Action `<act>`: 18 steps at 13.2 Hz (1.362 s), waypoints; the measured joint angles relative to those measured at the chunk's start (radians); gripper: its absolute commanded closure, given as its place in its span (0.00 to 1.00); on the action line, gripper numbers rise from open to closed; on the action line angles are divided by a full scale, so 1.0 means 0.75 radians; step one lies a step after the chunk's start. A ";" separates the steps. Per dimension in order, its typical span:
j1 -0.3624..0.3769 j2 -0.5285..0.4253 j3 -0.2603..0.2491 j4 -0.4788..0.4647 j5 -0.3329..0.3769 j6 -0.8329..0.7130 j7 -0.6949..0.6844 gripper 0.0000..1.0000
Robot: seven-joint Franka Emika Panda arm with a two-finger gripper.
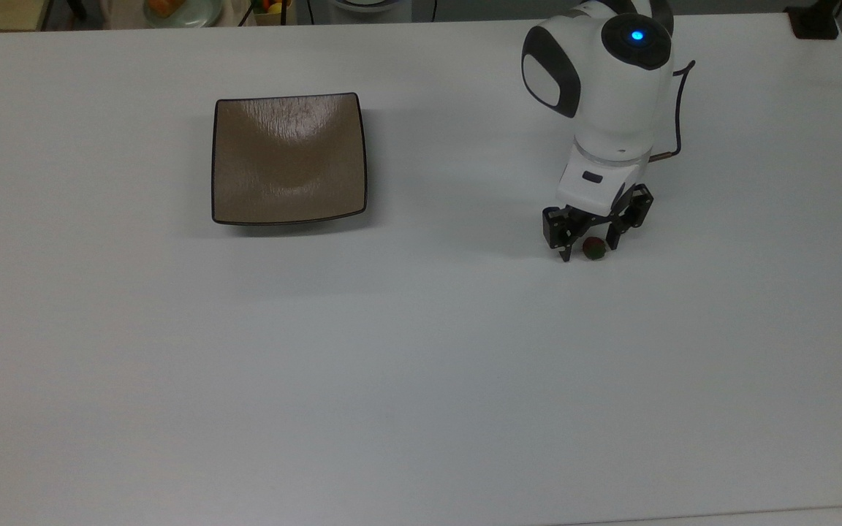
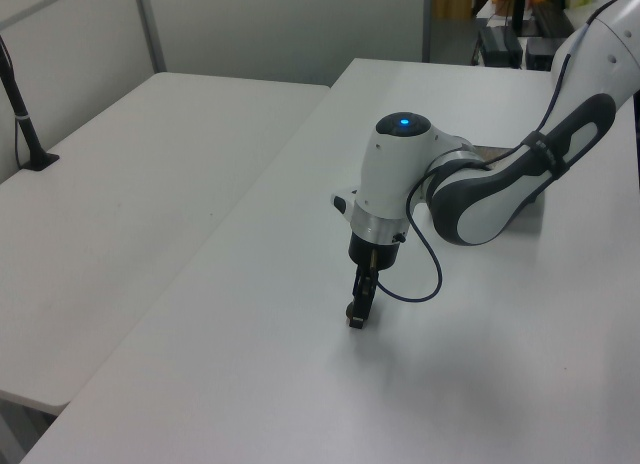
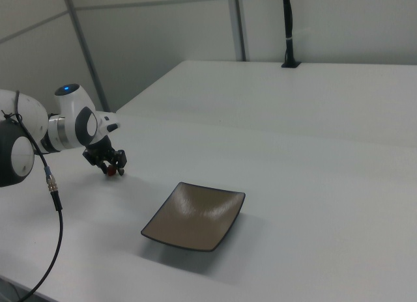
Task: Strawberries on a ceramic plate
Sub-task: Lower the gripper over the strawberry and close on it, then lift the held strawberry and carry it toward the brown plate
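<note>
Your gripper [image 1: 588, 248] sits low on the white worktop [image 1: 421, 365], its fingers spread to either side of the strawberry [image 1: 594, 248], which lies between them on the surface. The ceramic plate [image 1: 288, 158] stands well apart from the strawberry, toward the top view's left, with nothing on it.
</note>
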 measured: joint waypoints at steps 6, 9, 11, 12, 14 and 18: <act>0.000 0.001 0.000 0.015 -0.002 0.000 0.001 1.00; -0.001 -0.013 0.000 0.037 -0.002 0.000 0.002 1.00; -0.009 -0.073 -0.003 0.042 -0.001 -0.071 0.004 1.00; -0.025 -0.123 -0.005 0.045 -0.001 -0.159 0.004 1.00; -0.073 -0.279 -0.006 0.051 0.003 -0.389 0.004 1.00; -0.165 -0.495 -0.013 0.049 0.084 -0.693 -0.101 1.00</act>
